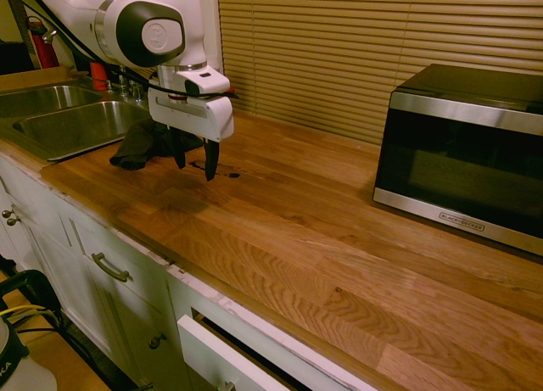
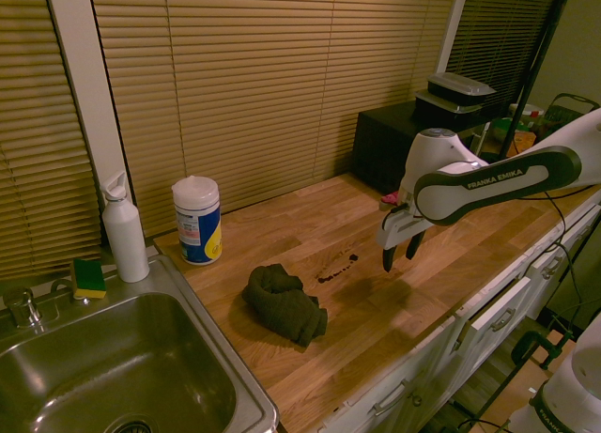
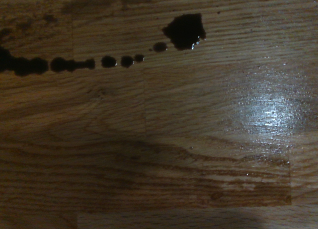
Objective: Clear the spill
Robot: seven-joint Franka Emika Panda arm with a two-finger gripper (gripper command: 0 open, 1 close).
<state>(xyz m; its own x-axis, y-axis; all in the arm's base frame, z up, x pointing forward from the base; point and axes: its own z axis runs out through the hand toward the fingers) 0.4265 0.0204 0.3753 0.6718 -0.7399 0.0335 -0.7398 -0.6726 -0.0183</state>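
The spill [image 2: 337, 264] is a thin dark streak with droplets on the wooden countertop [image 2: 376, 301]. Close up, the wrist view shows the spill [image 3: 184, 30] as a dark blot trailing a row of small drops. A crumpled black cloth [image 2: 284, 303] lies on the counter between the spill and the sink; from the other side the cloth [image 1: 140, 144] sits behind the gripper. My gripper [image 2: 401, 254] hangs open a little above the counter, just beside the spill and holding nothing. In the first exterior view the gripper [image 1: 194, 159] hides only a small part of the spill [image 1: 229, 175].
A steel sink [image 2: 113, 377] is set in the counter past the cloth. A wipes canister [image 2: 197, 220], a white bottle [image 2: 123, 228] and a sponge [image 2: 89, 277] stand by the blinds. A microwave [image 1: 465, 153] occupies the counter's other end.
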